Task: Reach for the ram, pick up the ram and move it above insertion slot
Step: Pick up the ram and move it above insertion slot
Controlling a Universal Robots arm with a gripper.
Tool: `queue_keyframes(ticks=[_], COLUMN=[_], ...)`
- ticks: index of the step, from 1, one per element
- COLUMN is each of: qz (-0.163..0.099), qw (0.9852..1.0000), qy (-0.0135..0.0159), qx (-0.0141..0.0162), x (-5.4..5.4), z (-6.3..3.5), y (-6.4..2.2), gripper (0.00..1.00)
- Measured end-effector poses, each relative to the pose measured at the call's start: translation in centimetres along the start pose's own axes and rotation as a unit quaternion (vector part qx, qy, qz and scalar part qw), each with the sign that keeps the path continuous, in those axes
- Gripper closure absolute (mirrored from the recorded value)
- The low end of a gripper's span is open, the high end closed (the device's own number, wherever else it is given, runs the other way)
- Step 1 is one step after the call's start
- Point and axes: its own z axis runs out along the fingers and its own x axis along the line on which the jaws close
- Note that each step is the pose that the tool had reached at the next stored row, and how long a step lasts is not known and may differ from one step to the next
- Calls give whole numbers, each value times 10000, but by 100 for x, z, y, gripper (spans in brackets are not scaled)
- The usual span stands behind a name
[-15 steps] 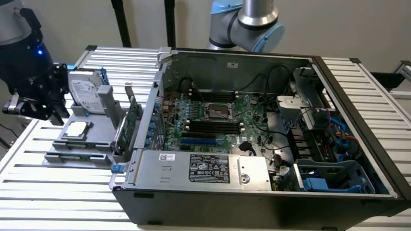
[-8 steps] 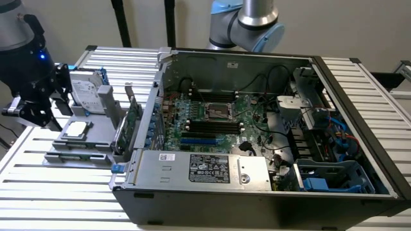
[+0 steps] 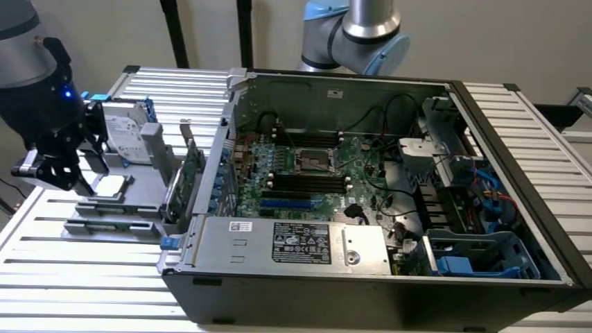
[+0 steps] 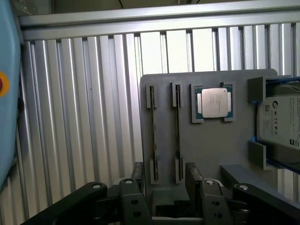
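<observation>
Worktop [image 4: 84, 117]: ribbed bare metal, bright and sheeny.
Holder tray [image 4: 206, 154]: smooth matt grey plastic.
Processor [image 4: 213, 102]: dull silver metal lid.
Hard drive [image 4: 281, 123]: silver metal, paper label, blue plastic frame.
Claw [image 4: 166, 180]: matt black, with shiny screw heads.
Computer case [image 3: 370, 298]: dark matt outside, bare grey sheet metal inside.

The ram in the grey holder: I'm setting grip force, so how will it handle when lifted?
Probably stiff and light: the ram shows as a thin, straight strip standing on edge in the grey holder. Likely easy to tilt or slip, since only its narrow top edge is offered. The end effector is open over the holder.
</observation>
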Motion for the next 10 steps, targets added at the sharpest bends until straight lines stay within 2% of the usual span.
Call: queue_keyframes(ticks=[10], qz=[5], qw=[10000], qy=[0], qx=[0], x=[10], z=[182], y=[1], gripper=[52])
